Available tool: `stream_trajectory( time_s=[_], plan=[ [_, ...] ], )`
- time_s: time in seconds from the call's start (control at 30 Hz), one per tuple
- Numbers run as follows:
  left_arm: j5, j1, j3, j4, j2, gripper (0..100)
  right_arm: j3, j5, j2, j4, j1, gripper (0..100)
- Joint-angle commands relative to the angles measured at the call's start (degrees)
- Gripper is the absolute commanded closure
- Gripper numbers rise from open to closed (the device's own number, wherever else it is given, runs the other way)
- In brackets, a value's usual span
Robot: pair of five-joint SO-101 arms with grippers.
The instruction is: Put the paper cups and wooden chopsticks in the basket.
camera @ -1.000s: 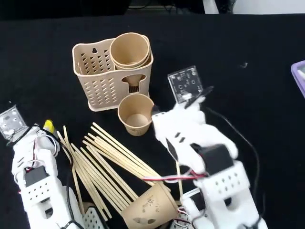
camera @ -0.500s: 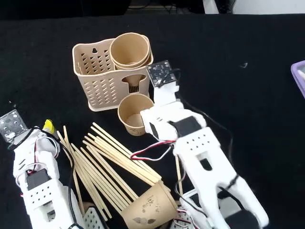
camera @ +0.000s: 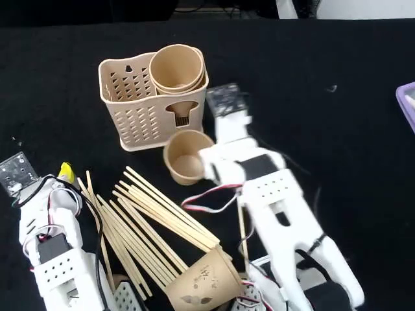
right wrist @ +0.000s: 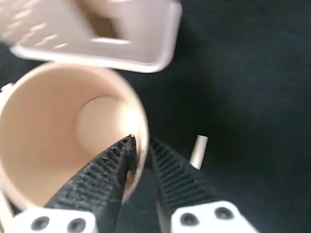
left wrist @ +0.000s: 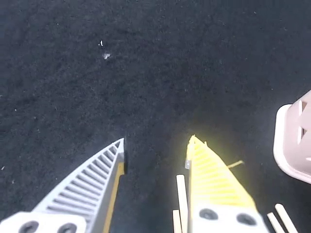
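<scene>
One basket [camera: 130,123] holds stacked cups [camera: 176,68]. All chopsticks [camera: 146,227] lie loose on desk [camera: 337,142], none binned. Tipped cup [camera: 204,280] also left. Upright cup [camera: 185,157] stands just before basket, rim pinched by right claw [right wrist: 141,145]. Left claw [left wrist: 155,145] wide, holding nothing.

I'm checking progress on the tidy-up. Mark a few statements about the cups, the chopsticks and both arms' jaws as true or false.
1. Paper cups sit stacked in the basket. True.
2. The chopsticks are in the basket. False: they lie on the table.
3. The right jaws straddle the rim of the upright cup. True.
4. The left jaws grip a chopstick. False: they are open and hold nothing.
</scene>
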Motion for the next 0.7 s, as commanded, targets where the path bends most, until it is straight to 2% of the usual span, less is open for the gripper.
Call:
stream_trajectory(
  time_s=[0.0,0.17,0.3,0.53,0.67],
  plan=[
    [0.35,-0.48,-0.04,0.79,-3.25,79,-2.51,-0.35,-8.66,4.92,6.51,98.8],
    [0.35,-0.13,1.1,0.79,-5.01,79,-9.63,0.09,-22.29,18.2,8.0,98.8],
    [0.35,-0.22,1.1,0.79,-4.84,79,-22.73,0.09,-27.82,24.88,7.65,98.8],
    [0.0,-0.22,-0.92,6.15,-5.19,79,-45.32,-0.35,-18.33,23.47,-2.55,98.8],
    [-0.09,-0.13,-0.75,6.07,-5.19,79,-57.63,-0.26,-6.2,20.4,-4.22,98.8]
  ],
)
